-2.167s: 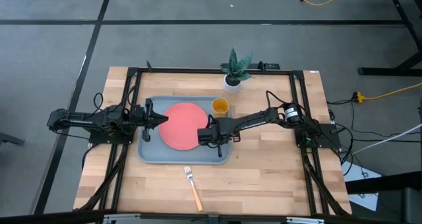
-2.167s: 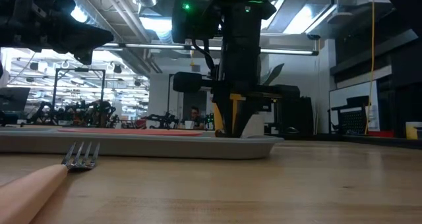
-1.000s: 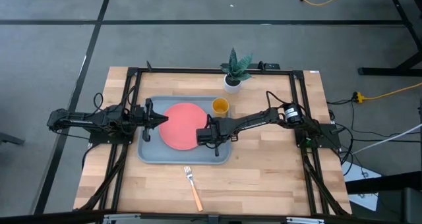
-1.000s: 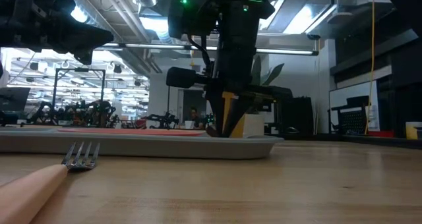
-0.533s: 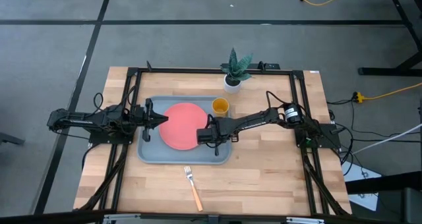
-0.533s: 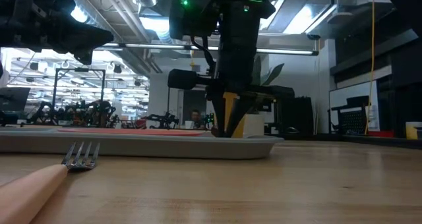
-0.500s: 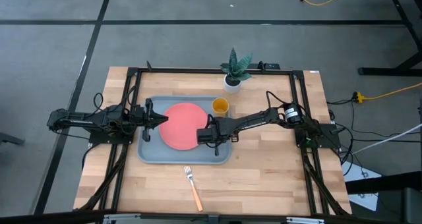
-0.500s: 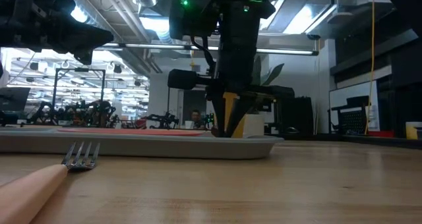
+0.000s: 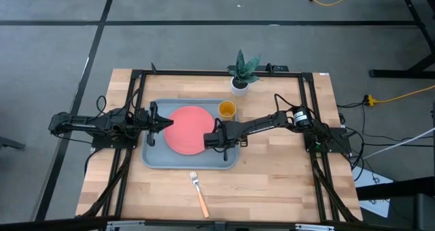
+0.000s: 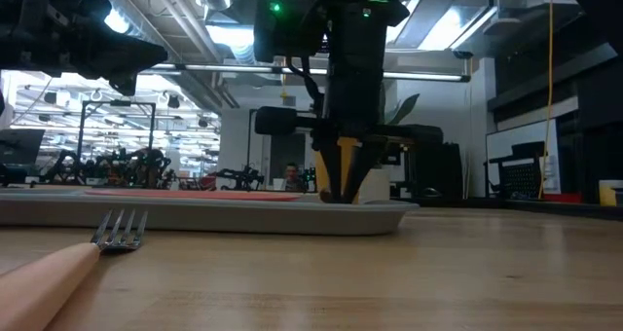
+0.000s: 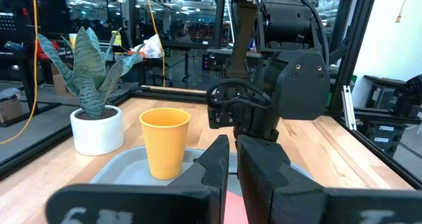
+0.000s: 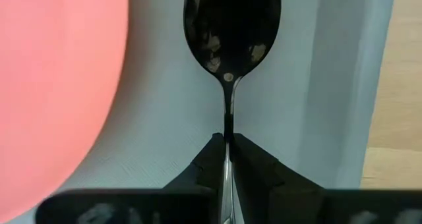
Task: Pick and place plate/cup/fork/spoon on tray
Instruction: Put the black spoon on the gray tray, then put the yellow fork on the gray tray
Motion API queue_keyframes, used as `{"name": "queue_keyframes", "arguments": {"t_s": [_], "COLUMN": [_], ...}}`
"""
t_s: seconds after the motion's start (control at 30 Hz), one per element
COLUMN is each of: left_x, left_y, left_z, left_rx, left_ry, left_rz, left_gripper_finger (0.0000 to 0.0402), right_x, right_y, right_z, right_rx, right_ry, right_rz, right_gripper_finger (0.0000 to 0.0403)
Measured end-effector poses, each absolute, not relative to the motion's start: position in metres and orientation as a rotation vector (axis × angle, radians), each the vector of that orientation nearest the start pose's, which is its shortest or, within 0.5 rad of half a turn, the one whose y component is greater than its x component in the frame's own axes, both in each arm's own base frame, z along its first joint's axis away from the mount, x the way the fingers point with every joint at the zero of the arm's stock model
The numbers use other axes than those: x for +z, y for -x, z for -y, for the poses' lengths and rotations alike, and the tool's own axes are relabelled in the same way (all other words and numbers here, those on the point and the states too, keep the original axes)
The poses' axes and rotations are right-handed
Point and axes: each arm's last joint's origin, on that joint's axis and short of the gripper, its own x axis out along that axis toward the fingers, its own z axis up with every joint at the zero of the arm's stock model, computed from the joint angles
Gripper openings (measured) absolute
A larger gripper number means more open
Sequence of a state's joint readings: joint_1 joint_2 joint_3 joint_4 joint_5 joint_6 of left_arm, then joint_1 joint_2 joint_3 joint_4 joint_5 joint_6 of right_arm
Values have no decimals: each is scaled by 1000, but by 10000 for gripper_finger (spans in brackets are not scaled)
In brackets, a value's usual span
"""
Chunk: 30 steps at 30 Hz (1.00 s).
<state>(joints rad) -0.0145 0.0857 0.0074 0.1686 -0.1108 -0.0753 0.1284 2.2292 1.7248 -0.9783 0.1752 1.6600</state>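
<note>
On the tray (image 12: 310, 85), spoon (image 12: 231, 33) juts from right gripper (image 12: 227, 159); handle pinched.

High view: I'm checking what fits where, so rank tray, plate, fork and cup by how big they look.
1. tray
2. plate
3. fork, longer than the cup is wide but slim
4. cup

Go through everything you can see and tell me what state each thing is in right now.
plate: flat on the tray
cup: upright on the tray
spoon: over the tray, held by its handle
fork: lying on the table, off the tray
right gripper: shut on the spoon
left gripper: shut, empty
</note>
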Motion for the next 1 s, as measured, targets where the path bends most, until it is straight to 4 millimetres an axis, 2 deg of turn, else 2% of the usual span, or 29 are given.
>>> {"name": "queue_keyframes", "arguments": {"t_s": [0.37, 0.57, 0.7, 0.83, 1.0], "left_x": [175, 175, 175, 175, 175], "left_y": [-102, -102, -102, -102, -102], "left_z": [-2, -2, -2, -2, -2], "left_rx": [93, 92, 93, 92, 93], "left_ry": [81, 81, 81, 81, 81], "left_rz": [94, 93, 94, 94, 93], "left_gripper_finger": [27, 27, 27, 28, 27], "right_x": [150, 151, 166, 185, 199], "right_y": [-429, -429, -434, -440, -448], "right_z": [-50, -50, -53, -66, -97], "right_rx": [-1221, -1225, -1205, -1129, -945], "right_ry": [-1130, -1122, -1123, -1037, -973], "right_rz": [-1022, -1013, -985, -934, -877], "right_gripper_finger": [79, 87, 87, 87, 87]}}
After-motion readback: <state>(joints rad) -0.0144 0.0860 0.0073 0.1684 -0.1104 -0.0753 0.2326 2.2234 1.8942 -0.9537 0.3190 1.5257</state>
